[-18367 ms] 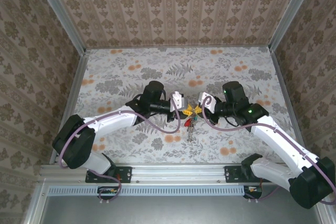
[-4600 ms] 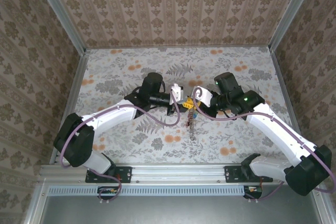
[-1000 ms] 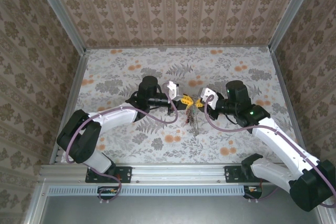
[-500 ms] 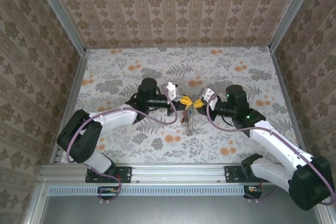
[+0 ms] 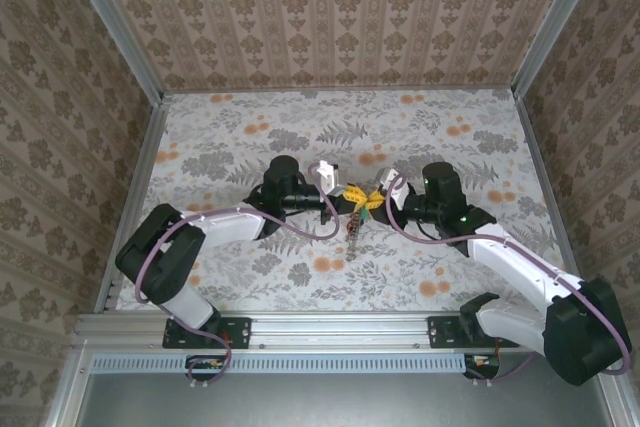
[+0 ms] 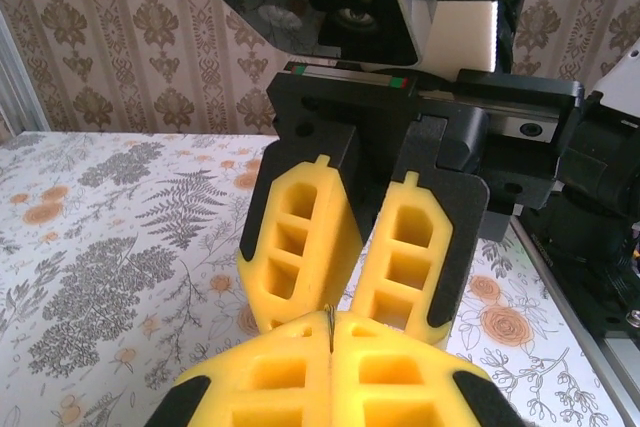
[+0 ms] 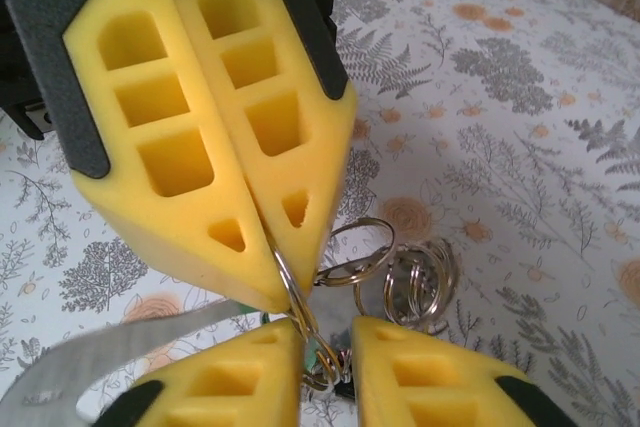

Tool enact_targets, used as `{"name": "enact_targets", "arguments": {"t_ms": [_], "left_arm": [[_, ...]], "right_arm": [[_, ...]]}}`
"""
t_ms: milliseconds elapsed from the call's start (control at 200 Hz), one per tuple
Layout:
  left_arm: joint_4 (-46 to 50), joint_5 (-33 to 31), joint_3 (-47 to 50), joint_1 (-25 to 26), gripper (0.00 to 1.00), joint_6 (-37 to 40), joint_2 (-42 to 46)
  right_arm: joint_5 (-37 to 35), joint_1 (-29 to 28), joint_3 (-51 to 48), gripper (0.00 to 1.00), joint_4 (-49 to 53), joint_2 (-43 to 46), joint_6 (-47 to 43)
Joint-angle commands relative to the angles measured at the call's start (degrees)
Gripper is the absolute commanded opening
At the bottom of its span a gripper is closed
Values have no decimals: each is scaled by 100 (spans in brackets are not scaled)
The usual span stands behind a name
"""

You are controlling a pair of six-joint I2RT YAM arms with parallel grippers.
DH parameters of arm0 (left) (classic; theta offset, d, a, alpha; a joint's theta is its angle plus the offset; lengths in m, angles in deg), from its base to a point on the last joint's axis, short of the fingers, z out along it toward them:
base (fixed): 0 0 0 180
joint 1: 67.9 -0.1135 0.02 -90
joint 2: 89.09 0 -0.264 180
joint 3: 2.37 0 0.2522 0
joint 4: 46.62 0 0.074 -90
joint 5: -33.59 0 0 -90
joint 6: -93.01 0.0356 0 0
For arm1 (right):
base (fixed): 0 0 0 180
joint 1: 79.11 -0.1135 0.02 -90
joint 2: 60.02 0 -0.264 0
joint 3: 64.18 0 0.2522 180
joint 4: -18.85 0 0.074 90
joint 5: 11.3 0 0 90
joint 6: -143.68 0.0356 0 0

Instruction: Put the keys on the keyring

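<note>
Two hands [image 5: 352,195] [image 5: 368,201] seemingly tip-to-tip, midair.

You get soft, even light over the whole bench [image 5: 250,127], with only faint shadows beneath the arms [image 5: 230,222]. In your right wrist view the keyring [image 7: 345,247] is sharp, but the grey band [image 7: 110,352] beside it is blurred.
</note>
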Motion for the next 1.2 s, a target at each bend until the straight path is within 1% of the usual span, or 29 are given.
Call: {"name": "enact_targets", "arguments": {"t_ms": [0, 100, 150, 225, 315, 420, 485, 640, 770, 910, 1055, 1115, 1160, 1195], "left_arm": [[-885, 70, -69, 1, 0, -188, 52], [-803, 72, -48, -8, 0, -131, 72], [-761, 81, -49, -18, 0, -111, 82], [-705, 125, -49, -23, 0, -96, 106], [-623, 171, -89, -25, 0, -80, 119], [-580, 220, -131, -25, 0, -76, 123], [-555, 249, -143, -22, 0, -88, 126], [-552, 271, -169, -18, 0, -112, 138], [-514, 263, -185, -14, 0, -98, 178], [-459, 271, -187, -14, 0, -75, 209], [-399, 303, -198, -15, 0, -58, 218], [-396, 314, -204, -9, 0, -54, 222], [-394, 316, -198, -9, 0, -50, 221], [-394, 330, -204, -13, 0, -49, 230]], "right_arm": [[-54, -7, -75, 30, 299, 168, 32], [-444, -5, 44, 35, 616, 463, -198], [-630, -5, 173, 38, 946, 572, -415], [-805, -13, 397, 40, 1483, 673, -757], [-694, -9, 609, 42, 1877, 748, -1066], [-441, -5, 705, 42, 1768, 811, -1089], [-302, -6, 713, 40, 1549, 797, -1055], [-158, -7, 799, 30, 1271, 530, -1055], [-56, -5, 865, 29, 1138, 303, -1045], [79, -7, 803, 29, 803, 232, -904], [76, -9, 797, 27, 702, 153, -867], [106, -5, 794, 25, 673, 139, -864], [111, -8, 799, 20, 672, 118, -872], [107, -10, 814, 18, 704, 93, -883]]}}
